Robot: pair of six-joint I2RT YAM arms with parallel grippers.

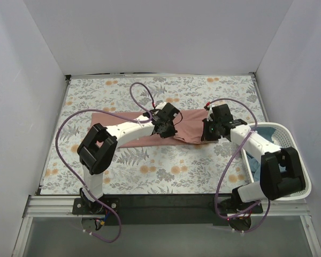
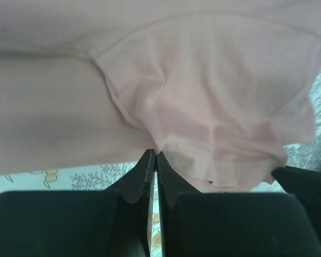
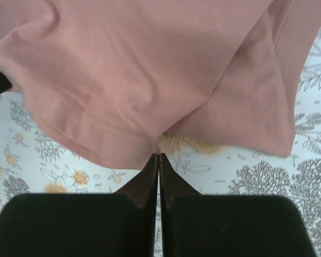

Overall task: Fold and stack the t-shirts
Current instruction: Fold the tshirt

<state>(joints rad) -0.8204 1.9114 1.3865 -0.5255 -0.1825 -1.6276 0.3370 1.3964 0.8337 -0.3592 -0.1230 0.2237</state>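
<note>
Pink tee (image 1: 190,127) on your surface (image 1: 166,171). Left claw (image 2: 154,154) clamps its hem; right claw (image 3: 158,155) clamps its 3 o'clock end.

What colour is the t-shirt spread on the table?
Dusty pink t-shirt; the right wrist view shows it best.

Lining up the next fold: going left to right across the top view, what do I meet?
left gripper, shut on the pink t-shirt → right gripper, shut on the same shirt → white basket

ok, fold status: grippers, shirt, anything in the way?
Both shut: left gripper and right gripper pinching near edge of pink t-shirt. Shirt lies on floral cloth. Basket far right, not touching.
</note>
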